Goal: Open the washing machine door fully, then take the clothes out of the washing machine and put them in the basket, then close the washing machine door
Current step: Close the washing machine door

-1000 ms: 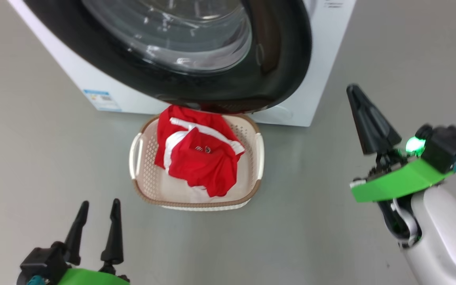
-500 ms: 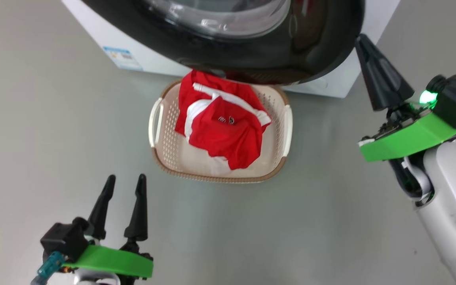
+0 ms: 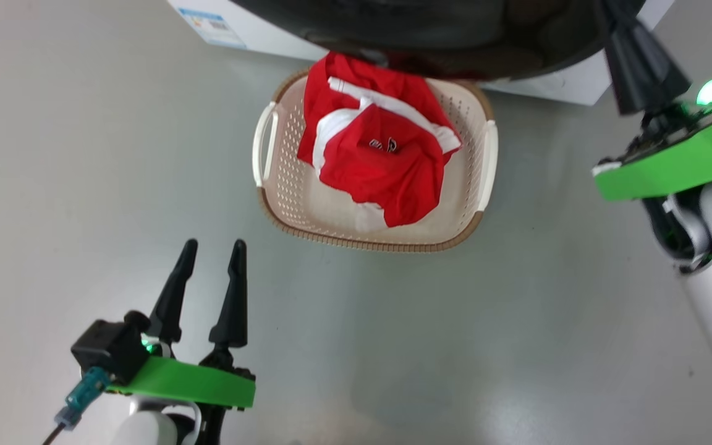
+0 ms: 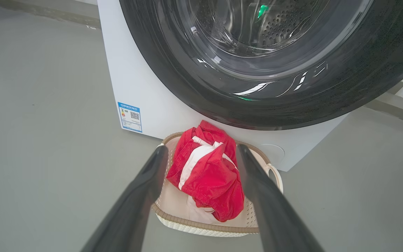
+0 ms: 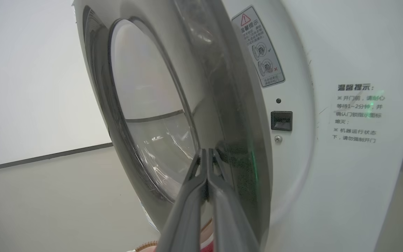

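Left gripper (image 3: pixel 215 244) is nearest, at the lower left over the grey floor (image 3: pixel 84 154). Its fingers are spread wide and hold nothing. It points at the basket (image 3: pixel 356 241) and is well apart from it. In the left wrist view the left gripper (image 4: pixel 201 147) frames the basket (image 4: pixel 205 227) between its two fingers.

The basket sits on the floor, just in front of the washing machine (image 3: pixel 257 31). The clothes (image 3: pixel 381 154) are in it: a red heap with white stripes, piled toward the far end, with a bit of white cloth (image 3: pixel 368 216) under the near edge. The same heap of clothes (image 4: pixel 208 175) shows in the left wrist view.

Beyond that, the washing machine door (image 3: pixel 455 37) has its black rim hanging over the basket's far rim and shading the top of the red heap. Whether they touch cannot be told. A blue label (image 3: pixel 207 21) is on the white front at the left, seen also in the left wrist view (image 4: pixel 130 117).

Right gripper (image 3: pixel 625 37) is up at the right, by the door's right edge, with its fingers pressed together and nothing between them. In the right wrist view the right gripper (image 5: pixel 205 150) points at the door (image 5: pixel 236 115), which is seen edge-on and stands ajar from the machine front (image 5: pixel 327 175). Contact between gripper and door cannot be told. The latch socket (image 5: pixel 281 120) and a warning sticker (image 5: pixel 258 47) are exposed beside the door. Through the glass (image 4: pixel 257 35) the perforated drum (image 4: pixel 278 31) is visible.
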Robot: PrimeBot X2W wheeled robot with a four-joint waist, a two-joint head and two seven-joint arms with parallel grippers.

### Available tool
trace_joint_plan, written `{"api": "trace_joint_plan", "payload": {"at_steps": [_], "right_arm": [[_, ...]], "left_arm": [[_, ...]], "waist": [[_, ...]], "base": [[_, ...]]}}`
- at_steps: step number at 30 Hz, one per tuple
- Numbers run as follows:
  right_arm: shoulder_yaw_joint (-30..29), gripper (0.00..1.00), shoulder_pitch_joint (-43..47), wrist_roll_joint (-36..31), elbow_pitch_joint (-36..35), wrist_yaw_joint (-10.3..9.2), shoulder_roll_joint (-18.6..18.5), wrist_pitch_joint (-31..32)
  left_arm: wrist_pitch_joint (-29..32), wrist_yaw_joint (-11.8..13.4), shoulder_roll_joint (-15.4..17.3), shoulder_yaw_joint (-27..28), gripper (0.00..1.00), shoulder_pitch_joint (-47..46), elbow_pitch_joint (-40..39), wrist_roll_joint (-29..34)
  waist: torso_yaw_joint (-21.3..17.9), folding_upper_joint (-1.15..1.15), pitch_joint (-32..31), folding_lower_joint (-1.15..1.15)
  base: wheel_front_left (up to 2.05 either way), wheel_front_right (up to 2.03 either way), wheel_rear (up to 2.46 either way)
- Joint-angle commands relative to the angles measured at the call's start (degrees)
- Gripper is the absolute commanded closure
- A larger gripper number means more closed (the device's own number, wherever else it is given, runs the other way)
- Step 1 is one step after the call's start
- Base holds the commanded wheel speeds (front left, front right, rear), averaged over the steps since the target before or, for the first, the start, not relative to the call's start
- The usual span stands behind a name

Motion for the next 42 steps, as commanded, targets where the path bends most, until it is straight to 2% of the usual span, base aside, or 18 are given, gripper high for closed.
{"api": "trace_joint_plan", "payload": {"at_steps": [1,10,20,33,40,41,42], "right_arm": [[-0.1,1.0,-1.2,0.7,-1.2,0.18,-0.2,-0.4],[-2.5,1.0,-7.4,1.2,-1.1,0.18,-2.2,-0.4],[-5.0,1.0,-11.9,1.0,-1.4,0.18,-2.0,-0.4],[-4.7,1.0,-13.4,1.2,-0.6,0.18,-1.3,-0.4],[-1.1,1.0,-7.2,1.2,-0.5,0.18,-1.0,-0.4],[-0.5,0.96,-5.9,1.3,-0.5,0.18,-0.9,-0.4],[0.1,0.83,-4.5,1.3,-0.6,0.18,-1.0,-0.4]], "left_arm": [[-0.3,0.6,0.9,1.5,0.0,-1.0,-1.7,-0.6],[-0.3,1.3,0.9,-0.1,0.0,-3.5,-3.1,-1.9],[-0.3,1.9,0.9,-1.2,0.0,-4.8,-3.8,-2.9],[-0.3,1.9,0.9,-0.9,0.0,-5.4,-3.2,-2.7],[-0.3,1.5,0.9,0.4,0.0,-4.5,-1.9,-1.5],[-0.3,1.4,0.9,0.7,0.0,-4.3,-1.7,-1.2],[-0.3,1.3,0.9,1.1,0.0,-4.0,-1.5,-0.9]], "waist": [[0.9,0.0,2.1,0.0],[2.1,0.0,6.3,0.0],[2.7,0.0,8.2,0.0],[2.3,0.0,7.5,0.0],[0.8,0.0,4.1,0.0],[0.5,0.0,3.4,0.0],[0.1,0.0,2.6,0.0]], "base": [[0.0,0.0,0.0],[0.0,0.0,0.0],[0.0,0.0,0.0],[0.0,0.0,0.0],[0.0,0.0,0.0],[0.0,0.0,0.0],[0.0,0.0,0.0]]}}
